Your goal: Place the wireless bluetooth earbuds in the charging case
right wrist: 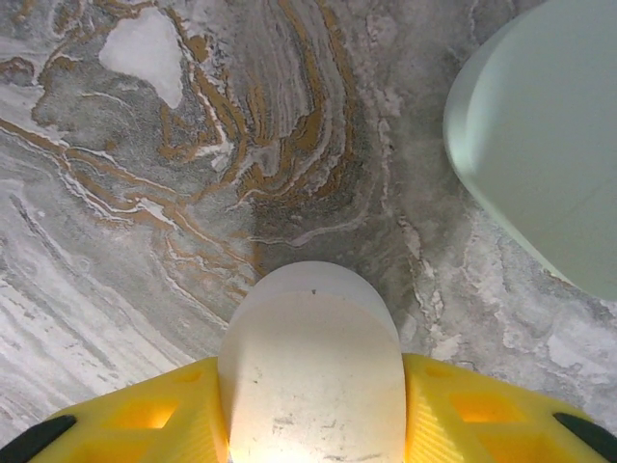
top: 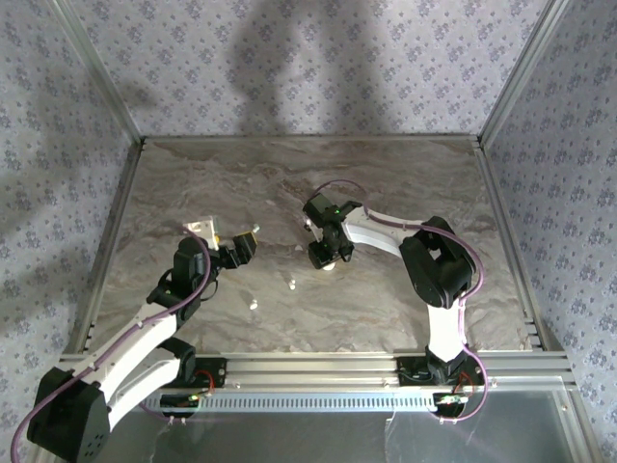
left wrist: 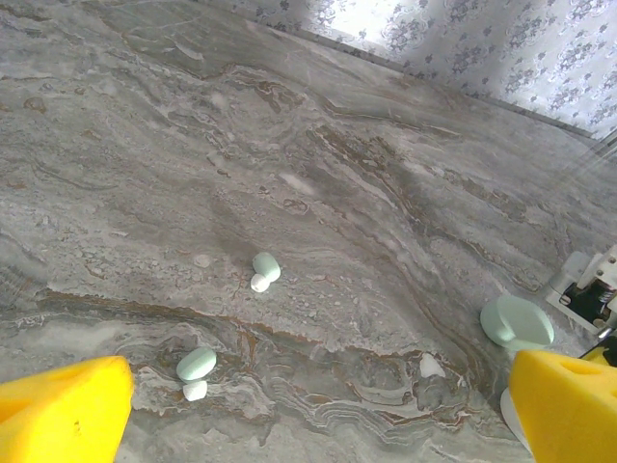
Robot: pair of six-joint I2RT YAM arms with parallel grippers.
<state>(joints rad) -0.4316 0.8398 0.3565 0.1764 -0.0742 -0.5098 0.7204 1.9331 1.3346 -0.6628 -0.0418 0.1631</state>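
Right jaws clamp smooth white rounded charging case, lower end cut off. Left jaws wide over veined marble surface; pebble-like earbuds mid-frame.

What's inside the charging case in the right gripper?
The charging case shows its smooth white shell, clamped in the right gripper; its inside is covered. Two earbuds lie loose on the table.

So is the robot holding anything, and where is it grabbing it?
The right gripper holds a white charging case by its two sides, between the yellow fingers. The left gripper is open and holds nothing.
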